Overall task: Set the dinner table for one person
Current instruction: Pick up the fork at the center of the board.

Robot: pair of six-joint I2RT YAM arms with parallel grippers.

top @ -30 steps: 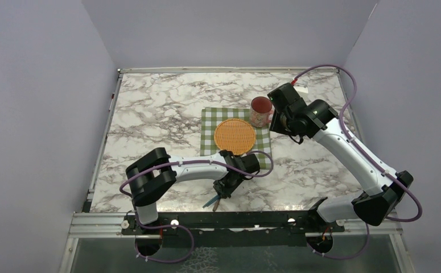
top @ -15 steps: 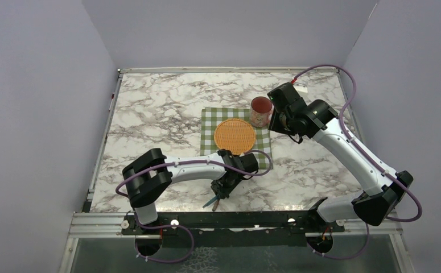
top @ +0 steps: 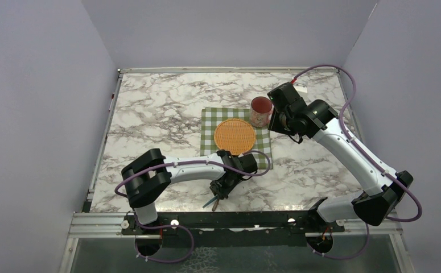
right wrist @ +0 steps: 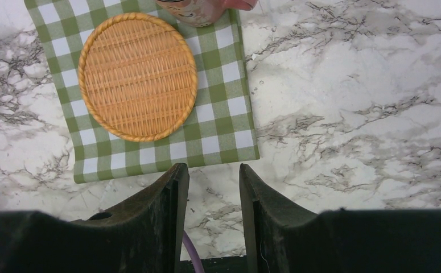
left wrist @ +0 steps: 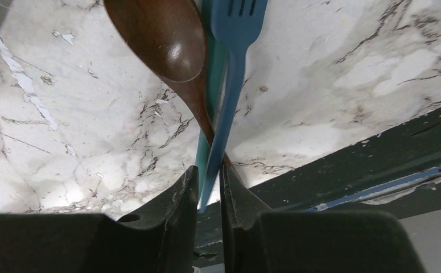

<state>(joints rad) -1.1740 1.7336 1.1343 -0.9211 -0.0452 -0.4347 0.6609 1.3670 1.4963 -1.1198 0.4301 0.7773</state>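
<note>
Dinner table (top: 149,114), filling the walled bay ahead of both arms, half laid; cutlery step in hand.
On it a green checked cloth (top: 209,116) bears a woven plate (top: 235,136), a red mug (top: 260,111) at its far right corner; by the near edge the left gripper (left wrist: 209,170), jaws narrow, is open at the handles of a wooden spoon (left wrist: 161,40) and blue fork (left wrist: 238,23); next, probably, grip them, carry them beside the plate and lay them straight; the right gripper (right wrist: 213,170) gapes empty near the mug; grey-veined marble, metal frame (top: 229,70), plain lavender walls (top: 36,114).

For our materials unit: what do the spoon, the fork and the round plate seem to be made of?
Spoon: likely dark wood, polished, by its brown colour and bright highlight. Fork: probably plastic or silicone, matte, uniformly blue. Plate: woven rattan or bamboo, by its visible orange weave and coiled rim.
</note>
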